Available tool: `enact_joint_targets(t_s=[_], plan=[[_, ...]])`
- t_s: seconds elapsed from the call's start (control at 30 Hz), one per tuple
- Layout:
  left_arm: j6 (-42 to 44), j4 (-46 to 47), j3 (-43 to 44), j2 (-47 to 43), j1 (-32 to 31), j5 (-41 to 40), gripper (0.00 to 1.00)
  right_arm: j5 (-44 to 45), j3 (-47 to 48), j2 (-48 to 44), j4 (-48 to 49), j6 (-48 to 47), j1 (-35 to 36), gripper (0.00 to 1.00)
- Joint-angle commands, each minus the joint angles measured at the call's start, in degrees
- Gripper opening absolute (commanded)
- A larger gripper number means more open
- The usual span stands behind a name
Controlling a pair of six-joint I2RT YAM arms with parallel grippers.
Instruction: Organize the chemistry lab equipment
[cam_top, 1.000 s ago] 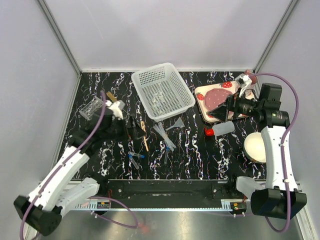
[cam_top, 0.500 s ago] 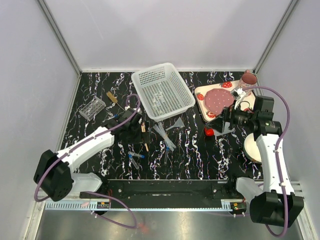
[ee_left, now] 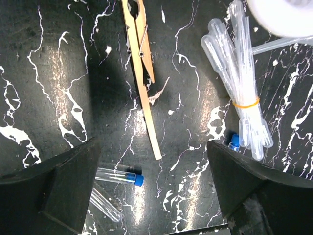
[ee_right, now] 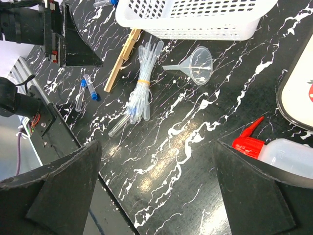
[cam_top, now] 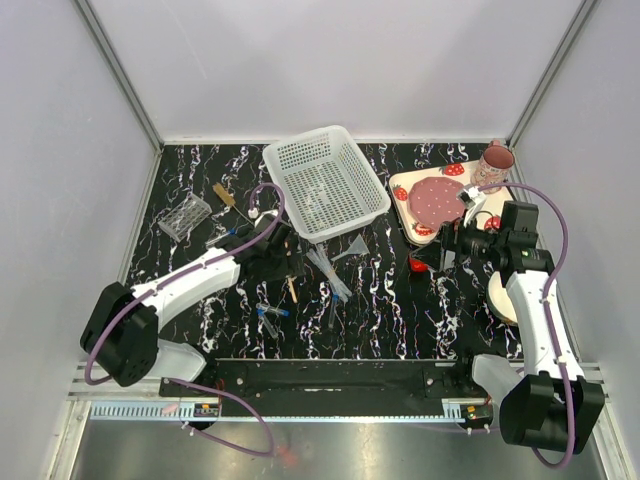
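- Black, white-veined tabletop (cam_top: 400,320) between pale walls, strewn with lab pieces.
- Left gripper (ee_left: 152,144): jaws spread wide, nothing between them, hanging over the near end of the wooden peg (ee_left: 142,63).
- Peg flat on the tabletop, long axis near to far.
- Just near and left of that end: a blue-capped tube (ee_left: 120,175) on its side, with a second tube beside it partly hidden by the left finger (ee_left: 54,191).
- Step in hand, by judgement: a reach for the peg or for a tube. Cannot tell which.
- For the peg: set the jaws across its narrow width, come straight down until the tips almost meet the tabletop, and close slowly, since a thin flat piece is easily pushed aside.
- For a tube: pinch at mid-length, across the barrel. Round, so likely to roll off a glancing finger.
- To the right: a banded bundle of clear pipettes (ee_left: 239,83). Best keep the right finger off it on the way down.
- Right gripper (ee_right: 157,144): jaws wide apart, empty, over bare tabletop just left of the red-capped squeeze bottle (ee_right: 283,152), which lies on its side.
- Farther out: clear funnel (ee_right: 200,63) tipped over near the white basket (cam_top: 325,185).
- Clear tube rack (cam_top: 185,215) at the far left, well apart from the tubes.
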Motion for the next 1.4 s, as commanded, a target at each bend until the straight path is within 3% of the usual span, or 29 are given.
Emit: enact_joint_targets(t_s=[0.0, 0.17, 0.63, 1.07, 1.37], plan=[[-2.15, 4.91, -0.25, 0.49, -0.27, -2.64, 0.91, 0.94, 0.66, 0.05, 3.14, -0.34, 0.03, 1.00], [-1.80, 6.14, -1.13, 1.45, -0.27, -2.73, 0.91, 1.73, 0.83, -0.12, 3.05, -0.60, 0.03, 1.00], [-1.01, 8.52, -1.13, 7.61, -0.62, -1.76, 0.73, 2.08, 0.75, -0.74, 2.70, -1.04, 0.03, 1.00], [1.02, 7.11, 1.68, 13.93, -0.80, -3.96, 0.51, 1.91, 0.92, -0.48, 2.52, -1.30, 0.03, 1.00], [1.28, 4.92, 3.79, 16.75, -1.06, -5.72, 0.27, 2.00, 1.10, -0.48, 2.34, -1.57, 0.03, 1.00]])
